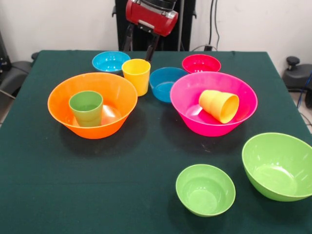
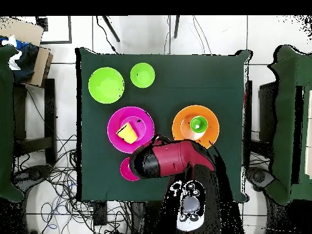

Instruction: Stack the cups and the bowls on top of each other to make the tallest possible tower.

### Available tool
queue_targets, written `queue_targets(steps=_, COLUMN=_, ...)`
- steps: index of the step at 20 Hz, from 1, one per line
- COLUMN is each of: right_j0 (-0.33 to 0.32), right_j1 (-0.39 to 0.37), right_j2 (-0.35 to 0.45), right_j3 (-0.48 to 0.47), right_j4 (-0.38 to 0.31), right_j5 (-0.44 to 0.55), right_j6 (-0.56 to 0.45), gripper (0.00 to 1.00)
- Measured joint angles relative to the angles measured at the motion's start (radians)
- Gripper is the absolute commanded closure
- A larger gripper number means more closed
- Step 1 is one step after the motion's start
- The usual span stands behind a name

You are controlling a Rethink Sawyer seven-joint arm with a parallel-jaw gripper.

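The large orange bowl holds the green cup upright. The large hot pink bowl holds the orange-yellow cup on its side. The yellow cup stands upright on the cloth. Behind it is the light blue bowl. Beside it are the darker blue bowl and the red-pink bowl. The small lime bowl and large lime bowl sit near the camera. The gripper hangs under the red arm, above the far edge and apart from everything.
A dark green cloth covers the table. In the overhead view the arm hides the yellow cup and both blue bowls. Other cloth-covered tables stand at both sides of the table. Cables lie on the floor.
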Motion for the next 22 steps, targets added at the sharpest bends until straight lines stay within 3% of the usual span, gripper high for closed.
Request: queue_targets(steps=22, right_j0=0.118, right_j1=0.034, right_j2=-0.070, right_j3=-0.072, right_j4=0.124, right_j5=0.022, right_j6=0.000, gripper=0.00)
